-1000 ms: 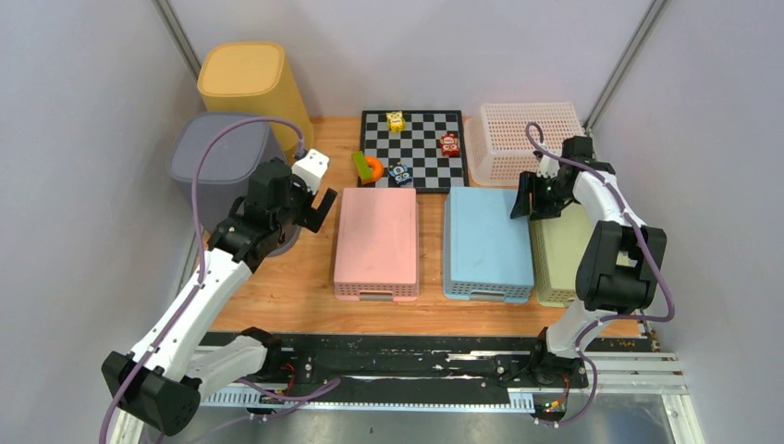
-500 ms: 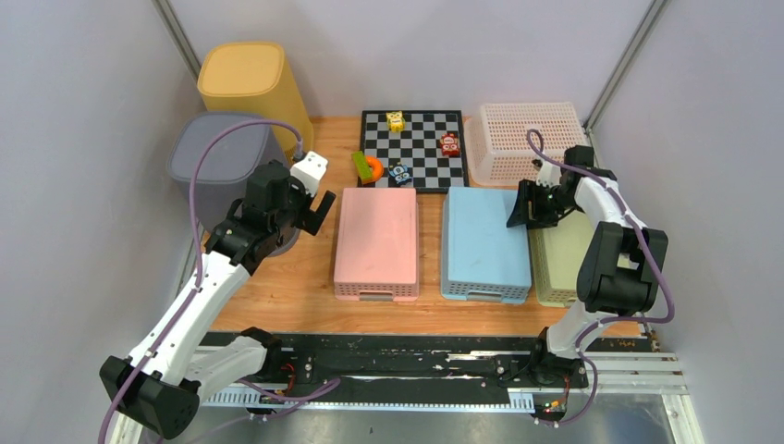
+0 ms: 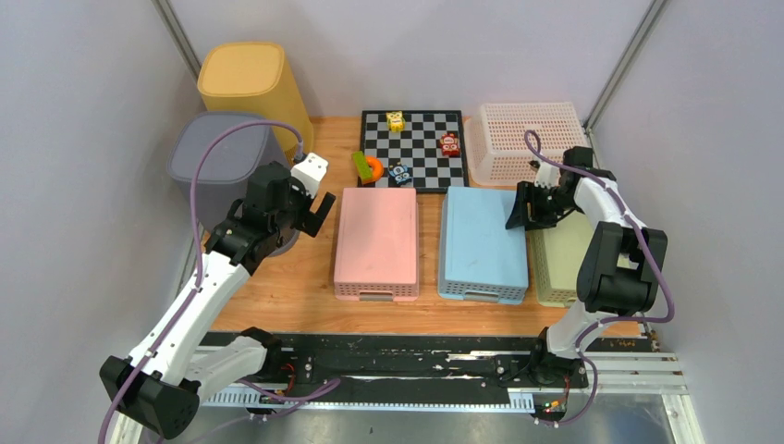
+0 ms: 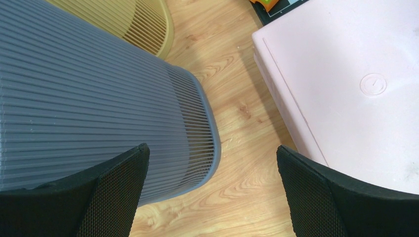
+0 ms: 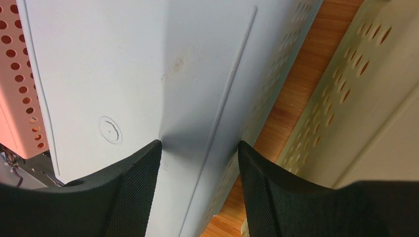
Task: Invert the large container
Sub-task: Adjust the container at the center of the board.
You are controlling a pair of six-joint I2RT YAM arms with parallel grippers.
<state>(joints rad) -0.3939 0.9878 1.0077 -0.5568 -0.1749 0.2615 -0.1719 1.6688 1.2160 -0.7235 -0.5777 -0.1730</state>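
The large blue container (image 3: 483,242) lies bottom-up in the middle right of the table, between a pink one and a beige one. My right gripper (image 3: 520,208) is at its far right edge. In the right wrist view the jaws (image 5: 200,163) are partly closed over the edge where the blue container's (image 5: 123,74) flat bottom meets its perforated side wall, one finger on each face. My left gripper (image 3: 310,208) is open and empty above bare wood (image 4: 212,192), between the grey bin and the pink container.
A pink container (image 3: 374,240) lies bottom-up left of the blue one, and a beige one (image 3: 562,264) on its right. A white perforated basket (image 3: 522,139) and a chessboard (image 3: 411,153) with small toys stand behind. A grey bin (image 3: 217,157) and a yellow bin (image 3: 250,83) stand at back left.
My right gripper has moved left, and the blue container has shifted a little left with it, widening the gap to the beige container. The left arm has barely moved.
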